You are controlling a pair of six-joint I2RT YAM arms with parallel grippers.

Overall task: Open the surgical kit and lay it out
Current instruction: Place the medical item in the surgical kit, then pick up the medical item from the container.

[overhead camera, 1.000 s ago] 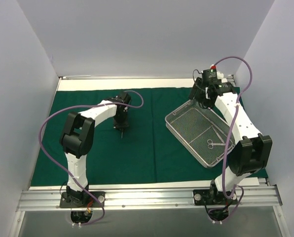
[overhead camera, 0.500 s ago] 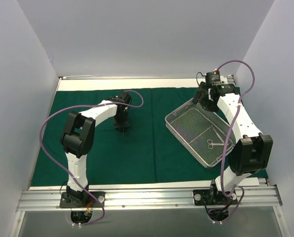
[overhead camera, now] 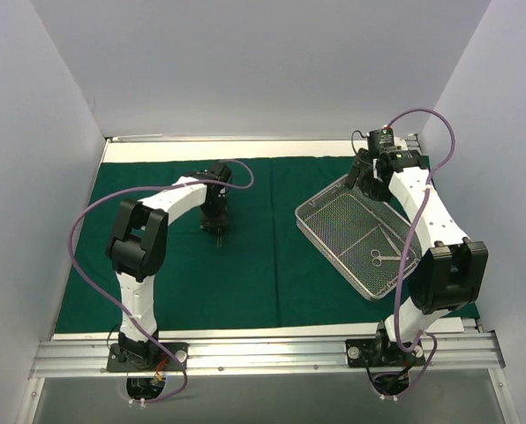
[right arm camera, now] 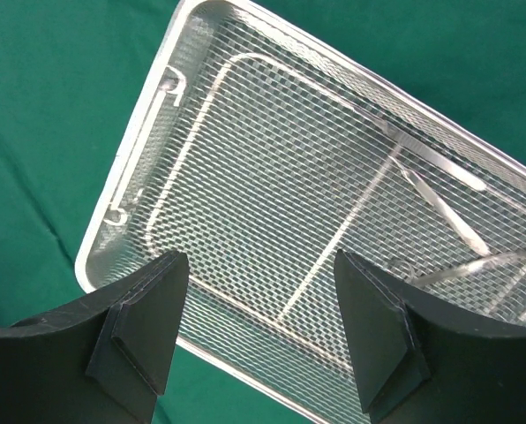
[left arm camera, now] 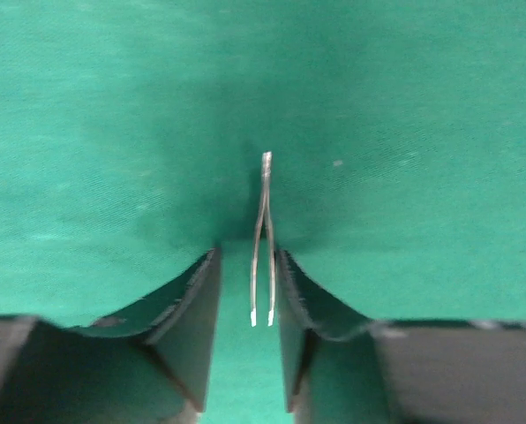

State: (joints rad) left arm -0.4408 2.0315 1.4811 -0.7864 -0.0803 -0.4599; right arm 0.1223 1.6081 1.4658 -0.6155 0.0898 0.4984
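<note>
The dark green drape lies spread over the table. The silver wire-mesh tray sits on it at the right, turned at an angle, with scissors and other thin steel instruments at its near end. My left gripper points down at the drape left of centre. In the left wrist view its jaws stand slightly apart around steel tweezers lying on the cloth, with a gap on each side. My right gripper is open and empty above the tray's far corner.
Grey walls close in the left, right and back sides. A bare white strip of table runs behind the drape. A metal rail with both arm bases runs along the near edge.
My right gripper has moved only a little, and is still over the tray's far corner. My left gripper has shifted slightly away from me over the drape. The tray has not moved.
</note>
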